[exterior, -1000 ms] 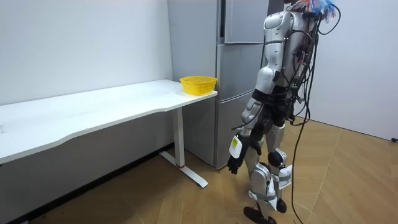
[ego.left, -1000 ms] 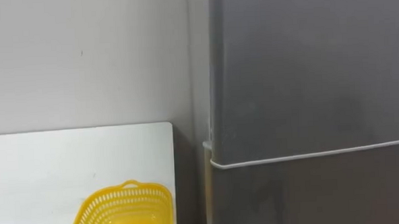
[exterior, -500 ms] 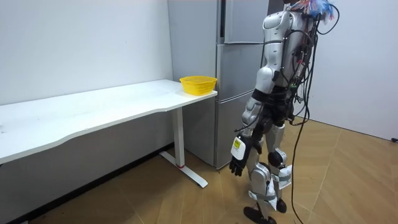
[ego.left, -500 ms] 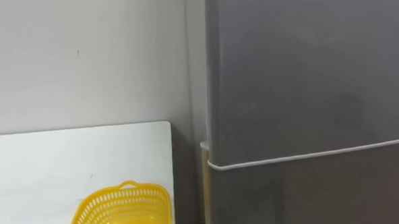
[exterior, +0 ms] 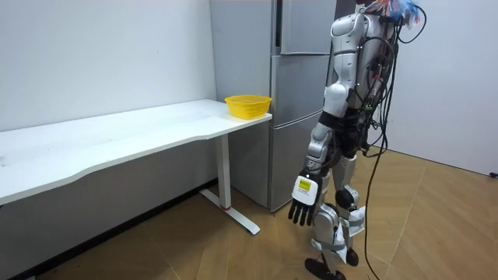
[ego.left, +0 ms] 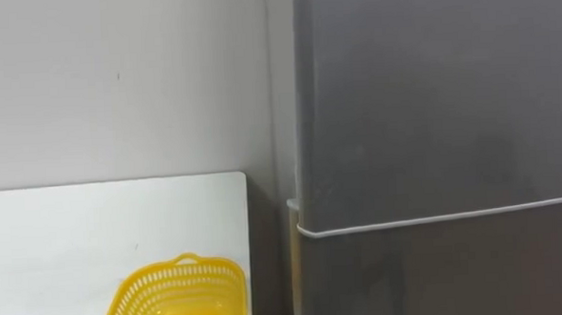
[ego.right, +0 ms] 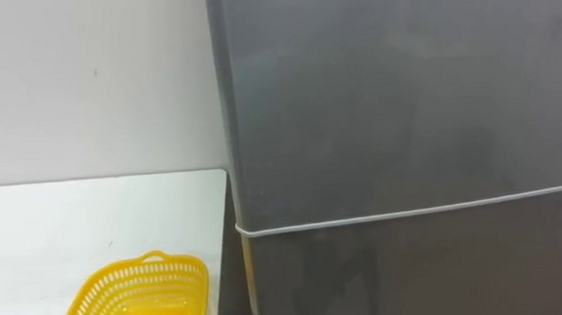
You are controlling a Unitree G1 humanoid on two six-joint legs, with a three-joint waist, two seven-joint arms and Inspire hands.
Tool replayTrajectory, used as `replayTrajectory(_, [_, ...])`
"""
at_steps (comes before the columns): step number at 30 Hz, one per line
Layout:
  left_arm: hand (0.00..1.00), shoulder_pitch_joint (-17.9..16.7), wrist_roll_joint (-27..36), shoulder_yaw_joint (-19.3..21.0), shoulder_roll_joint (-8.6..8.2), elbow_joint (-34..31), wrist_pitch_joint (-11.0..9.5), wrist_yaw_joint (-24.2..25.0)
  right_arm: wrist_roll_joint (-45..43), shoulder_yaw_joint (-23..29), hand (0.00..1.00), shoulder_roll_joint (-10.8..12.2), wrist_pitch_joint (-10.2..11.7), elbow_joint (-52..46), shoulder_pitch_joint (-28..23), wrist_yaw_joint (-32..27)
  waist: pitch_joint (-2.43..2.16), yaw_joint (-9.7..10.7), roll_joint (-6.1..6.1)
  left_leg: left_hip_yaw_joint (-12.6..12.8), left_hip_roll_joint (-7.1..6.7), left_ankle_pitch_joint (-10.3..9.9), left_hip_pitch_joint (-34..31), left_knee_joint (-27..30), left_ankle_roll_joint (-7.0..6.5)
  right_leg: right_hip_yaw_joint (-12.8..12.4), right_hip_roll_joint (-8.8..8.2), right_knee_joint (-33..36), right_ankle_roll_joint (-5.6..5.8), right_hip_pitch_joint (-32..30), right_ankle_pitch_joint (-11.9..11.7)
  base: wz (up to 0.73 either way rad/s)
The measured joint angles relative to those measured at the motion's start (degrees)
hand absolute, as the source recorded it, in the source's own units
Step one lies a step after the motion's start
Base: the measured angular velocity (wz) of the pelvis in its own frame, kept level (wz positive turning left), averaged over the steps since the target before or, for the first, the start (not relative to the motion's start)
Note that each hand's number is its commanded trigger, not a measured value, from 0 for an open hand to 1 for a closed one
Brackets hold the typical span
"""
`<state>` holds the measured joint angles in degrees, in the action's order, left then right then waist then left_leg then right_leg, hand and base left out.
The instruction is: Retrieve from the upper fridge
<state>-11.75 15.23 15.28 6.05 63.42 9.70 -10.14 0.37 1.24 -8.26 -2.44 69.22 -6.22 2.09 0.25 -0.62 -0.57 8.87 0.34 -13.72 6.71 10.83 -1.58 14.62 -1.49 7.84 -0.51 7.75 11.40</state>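
The fridge (ego.left: 441,122) is seen close ahead in the eye views, grey and shut. Its upper door (ego.left: 439,84) is closed, and a thin white seam (ego.left: 436,217) is seen between it and the lower door (ego.left: 438,274), which is closed as well. With the upper door shut, what is kept behind it cannot be told.

A white desk (ego.left: 75,223) is set against the pale wall (ego.left: 116,79), its right edge just beside the fridge, with a narrow dark gap left between them. A yellow basket (ego.left: 178,295) of perforated plastic is placed on the desk near the right edge, towards the front right corner. Nothing can be made out in the part of it that is seen.

In the room view the robot is seen upright on the wooden floor (exterior: 436,225), close before the fridge and turned towards it, with the desk's end at its left. The left hand (exterior: 303,204) is hung low beside the thigh, well apart from fridge and desk. Its fingers are pointed down, loosely straightened and a little spread, and nothing is held in them.
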Motion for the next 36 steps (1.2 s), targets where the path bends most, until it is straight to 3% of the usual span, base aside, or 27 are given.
replayTrajectory(4, [0.00,1.12,17.31,5.25,-0.14,-5.96,-2.65,-2.80,-2.32,2.13,0.00,-0.02,-0.01,-0.09,-0.57,0.28,0.01,-1.10,0.13,-0.16,-0.01,0.00,0.51,-0.30,0.00,-0.06,0.00,0.07,0.01,0.27,-0.01,0.00])
replayTrajectory(8, [0.00,2.02,26.68,6.94,-0.07,-13.19,-5.25,-6.56,-4.54,2.55,0.00,-0.09,-0.05,-0.52,-0.66,0.32,-0.10,-1.49,0.50,0.23,0.03,0.00,0.68,-1.08,0.00,-0.14,0.09,0.22,0.02,-0.14,-0.01,-0.02])
replayTrajectory(10, [0.00,2.25,30.32,7.19,-0.07,-19.93,-6.72,-9.64,-5.77,2.67,0.00,-0.21,-0.05,-2.12,-0.77,0.31,-0.09,-1.58,0.63,0.23,0.12,0.00,0.40,-1.38,-0.01,-0.33,0.10,0.91,0.01,-1.22,-0.01,-0.06])
replayTrajectory(13, [0.00,2.75,30.14,7.28,0.14,-25.80,-8.77,-12.43,-8.14,3.40,0.00,-0.27,0.10,-2.74,-0.75,-0.06,-0.22,-1.84,0.91,0.20,0.10,0.01,-0.09,-1.39,-0.02,-0.37,0.06,1.12,0.02,-1.71,-0.04,-0.03])
replayTrajectory(15, [0.00,2.64,30.10,8.30,-0.14,-34.98,-9.39,-16.19,-9.45,3.93,0.00,-0.31,0.83,-3.22,-1.89,-0.40,-0.21,-2.68,1.06,0.26,0.16,0.02,-0.12,-1.17,-0.04,-0.62,0.02,1.92,0.01,-2.15,-0.04,-0.09])
replayTrajectory(19, [0.00,2.68,28.79,10.49,0.02,-46.93,-13.33,-22.93,-11.97,4.37,0.00,-0.63,1.31,-3.43,-3.27,-1.22,-0.39,-3.17,1.64,0.17,0.01,0.03,0.16,-1.15,-0.04,-0.72,-0.08,1.85,0.01,-1.75,-0.04,-0.03])
replayTrajectory(23, [0.00,2.16,24.30,11.84,-0.03,-56.70,-13.82,-29.63,-12.35,4.39,0.00,-0.42,1.08,-3.98,-5.32,-2.81,-0.29,-4.45,2.23,0.25,-0.05,0.02,0.81,-1.29,-0.04,-0.27,-0.16,1.83,0.02,-1.73,-0.05,-0.07])
replayTrajectory(25, [0.00,1.94,20.72,12.45,-0.02,-62.57,-15.01,-32.51,-13.05,4.39,0.00,-0.39,0.81,-3.78,-6.30,-3.29,-0.34,-4.70,2.26,0.25,-0.07,0.03,0.84,-1.31,-0.04,-0.43,-0.23,1.97,0.03,-1.82,-0.04,0.00])
replayTrajectory(29, [0.00,2.02,14.69,14.43,0.24,-67.70,-15.55,-35.23,-15.40,4.22,0.00,-0.14,-0.19,-3.84,-6.54,-2.89,-0.44,-4.58,2.35,0.07,-0.06,0.03,0.61,-1.24,-0.05,-0.48,-0.19,2.08,0.03,-2.13,0.00,-0.03])
replayTrajectory(30, [0.00,2.10,10.64,14.53,0.63,-68.80,-15.55,-35.47,-16.73,4.25,0.00,-0.16,-0.25,-3.81,-6.76,-2.15,-0.21,-4.38,2.72,-0.14,-0.04,0.02,0.50,-1.19,-0.05,-0.48,-0.13,2.00,0.02,-2.08,-0.01,0.08])
replayTrajectory(31, [0.00,2.22,7.94,14.64,1.22,-70.48,-15.49,-35.47,-17.73,4.22,0.00,-0.13,-0.30,-3.74,-6.99,-1.53,-0.39,-4.24,2.37,-0.55,-0.05,0.02,0.51,-1.17,-0.06,-0.47,-0.04,1.98,0.01,-1.97,0.00,0.10])
replayTrajectory(36, [0.00,2.70,6.41,15.67,3.21,-79.46,-15.55,-33.69,-18.95,4.38,0.00,-0.18,-1.41,-2.83,-7.87,0.14,-0.40,-4.00,2.72,-1.16,-0.08,0.01,0.48,-1.14,-0.08,-0.27,0.00,2.04,-0.02,-1.65,0.01,0.05])
